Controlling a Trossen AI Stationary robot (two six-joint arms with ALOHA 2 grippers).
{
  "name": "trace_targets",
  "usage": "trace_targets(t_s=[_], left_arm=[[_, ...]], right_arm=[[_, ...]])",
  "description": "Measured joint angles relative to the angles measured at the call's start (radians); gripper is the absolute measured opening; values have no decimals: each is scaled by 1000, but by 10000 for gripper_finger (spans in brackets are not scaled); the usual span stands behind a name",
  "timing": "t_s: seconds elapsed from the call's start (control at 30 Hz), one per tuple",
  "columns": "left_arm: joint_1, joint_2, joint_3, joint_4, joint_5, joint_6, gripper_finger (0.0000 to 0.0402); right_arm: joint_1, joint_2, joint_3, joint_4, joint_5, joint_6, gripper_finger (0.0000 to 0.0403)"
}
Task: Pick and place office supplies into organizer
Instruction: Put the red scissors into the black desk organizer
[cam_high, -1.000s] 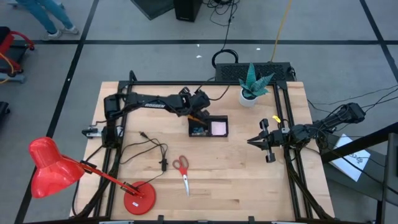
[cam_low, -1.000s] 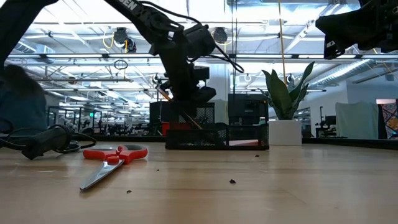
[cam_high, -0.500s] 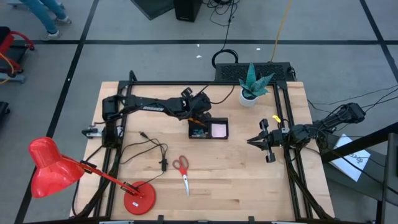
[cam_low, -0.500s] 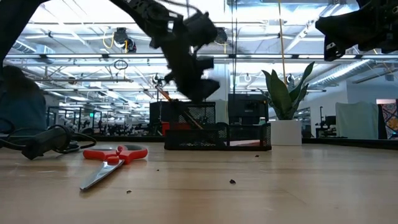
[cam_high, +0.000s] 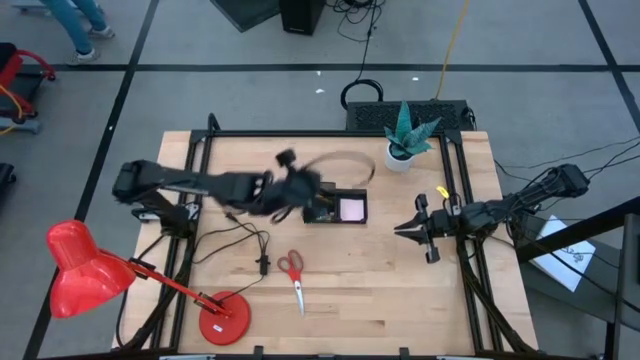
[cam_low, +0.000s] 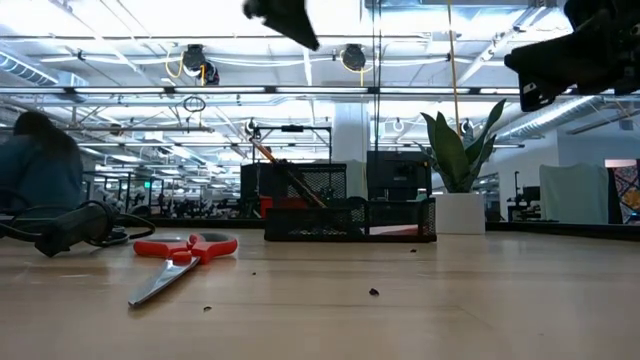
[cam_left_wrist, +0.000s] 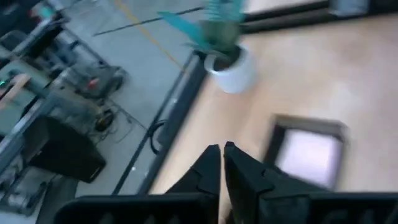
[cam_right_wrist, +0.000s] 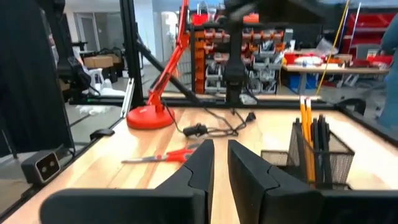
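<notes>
Hanging empty with fingers pressed nearly together, left gripper (cam_high: 296, 186) just left of the organizer (cam_high: 336, 205) at frame centre, right gripper (cam_high: 405, 229) waiting likewise closed and empty at right, scissors (cam_high: 293, 275) lying below centre on the table (cam_high: 400, 300).

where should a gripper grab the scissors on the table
The scissors lie flat on bare wood, red handles toward the organizer, blades pointing to the front edge. Probably best gripped from straight above, fingers across the narrow part where handles meet blades: the loops are wide, and the blades are thin and flush with the table.
</notes>
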Motion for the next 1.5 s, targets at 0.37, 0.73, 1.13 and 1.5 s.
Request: trace_targets(t_s=[0.37,0.73,1.13,1.5], left_arm=[[-274,-154,-524,337,69,-170,5],[-279,-167,-894,919,397,-32,4],[-266,-167,-1063,1150,690,-12,10],[-264,-159,-1114,1219,630,-52,10]], right_arm=[[0,138,0,48,-51,63,41],[0,331,-13,193,-82,110,41],[0,482,-45,440,-105,38,38],[0,501,-47,521,-158,9,38]])
